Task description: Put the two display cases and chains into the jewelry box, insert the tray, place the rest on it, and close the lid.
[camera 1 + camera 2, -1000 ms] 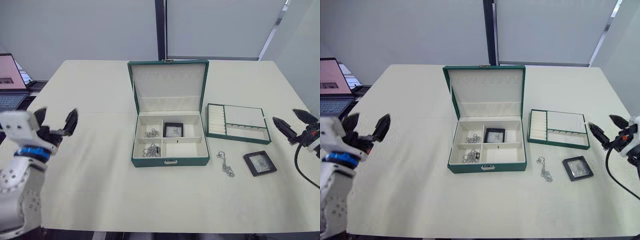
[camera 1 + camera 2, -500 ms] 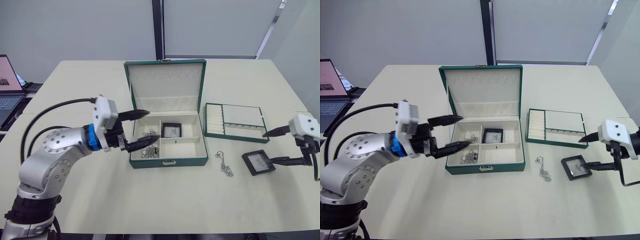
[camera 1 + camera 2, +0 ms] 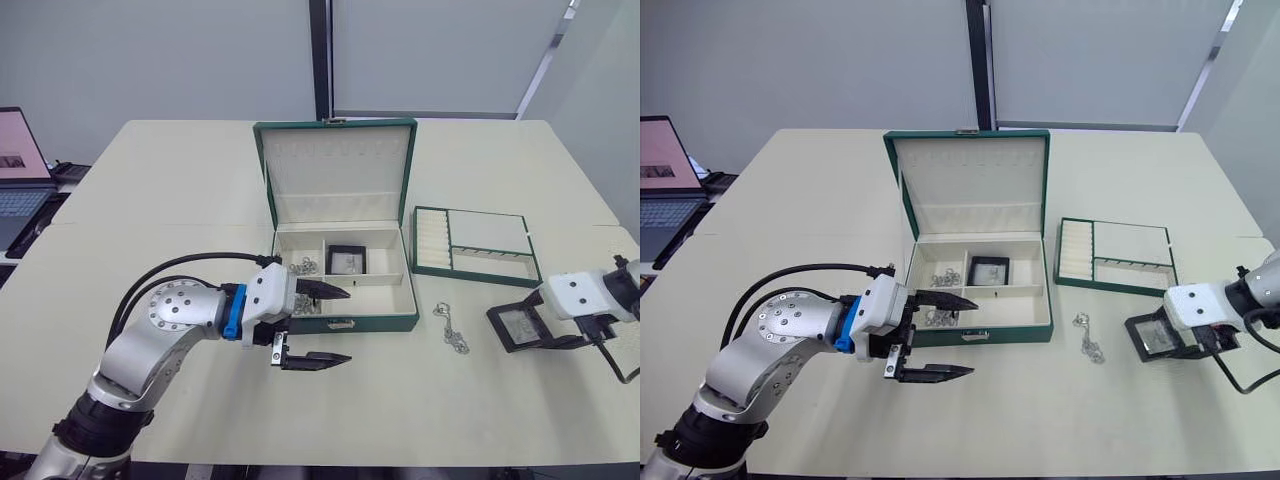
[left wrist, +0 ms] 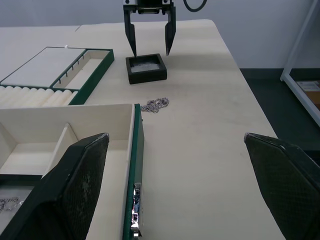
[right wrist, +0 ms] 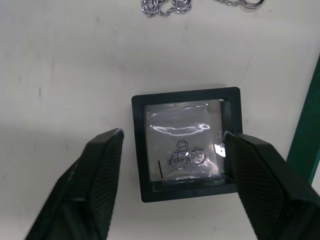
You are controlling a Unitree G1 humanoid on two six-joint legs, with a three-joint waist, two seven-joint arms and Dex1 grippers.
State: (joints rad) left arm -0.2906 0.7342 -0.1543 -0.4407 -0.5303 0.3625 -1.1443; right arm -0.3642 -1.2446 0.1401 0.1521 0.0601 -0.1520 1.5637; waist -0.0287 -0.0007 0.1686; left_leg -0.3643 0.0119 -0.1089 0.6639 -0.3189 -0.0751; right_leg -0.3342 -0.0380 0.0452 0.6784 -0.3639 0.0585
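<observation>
— Reaching with both arms now. What are your grippers doing?

— My right gripper point(image 5: 170, 150) is spread wide over a display case point(image 5: 186, 142) that lies flat on the table point(image 3: 200, 200), one finger on each side, not touching it as far as I see. My left gripper point(image 3: 322, 325) is also spread wide and empty, at the near left corner of the jewelry box point(image 3: 345, 322); one finger is over the front wall, the other over the table.

— Where are the other things?

— The lid point(image 3: 338, 165) stands open. The other display case point(image 3: 346, 261) lies in a far compartment of the box, and two chains point(image 3: 303, 266) are in the left compartments. A third chain point(image 3: 451, 328) lies on the table between the box and my right gripper. The tray point(image 3: 474, 245) sits to the right of the box, just behind this chain.
</observation>
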